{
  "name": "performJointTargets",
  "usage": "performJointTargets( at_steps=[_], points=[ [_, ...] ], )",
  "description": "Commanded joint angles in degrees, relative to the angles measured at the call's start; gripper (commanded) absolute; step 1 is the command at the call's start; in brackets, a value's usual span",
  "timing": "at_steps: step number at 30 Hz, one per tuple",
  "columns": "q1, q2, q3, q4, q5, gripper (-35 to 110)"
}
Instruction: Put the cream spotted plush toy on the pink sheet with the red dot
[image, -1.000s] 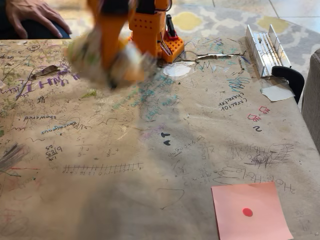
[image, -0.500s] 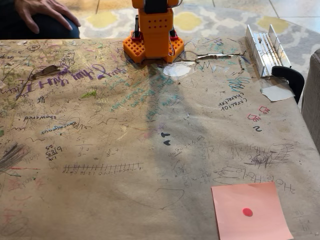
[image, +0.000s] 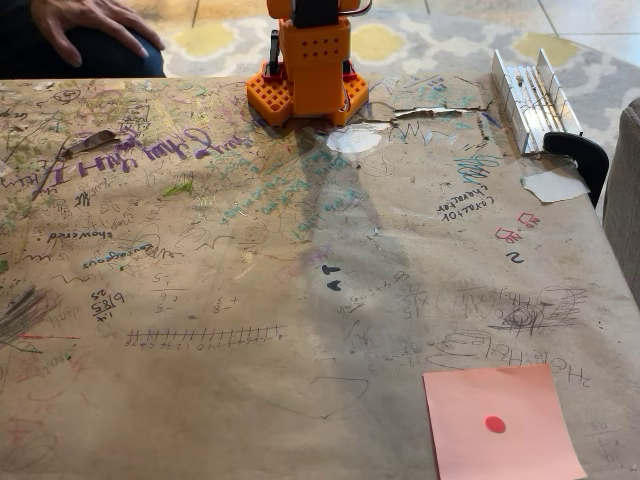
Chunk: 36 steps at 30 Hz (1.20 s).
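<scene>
The sheet lies bare at the table's near right edge, awaiting the toy. The arm's base stands opposite; the gripper is slightly open and the toy's position cannot be told.

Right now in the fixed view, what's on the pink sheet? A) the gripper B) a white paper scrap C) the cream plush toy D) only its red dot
D: the pink sheet lies flat at the lower right of the paper-covered table with only its red dot near the middle and nothing resting on it.
</scene>
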Motion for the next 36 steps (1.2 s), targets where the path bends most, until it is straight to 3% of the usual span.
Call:
performJointTargets(
  at_steps=[1,5,13,20,23,36],
  points=[
    [1.49,-11.6,1.14,2.02,-2.72,37],
    [3.78,-3.96,10.99,2.2,-5.8,35],
    [7.73,25.14,46.67,-7.82,-13.45,29],
    [8.0,58.27,75.41,-13.01,-16.26,26],
    [7.73,61.0,80.68,-11.25,-15.82,26],
    [6.24,84.2,110.13,-23.64,-12.66,27]
  ],
)
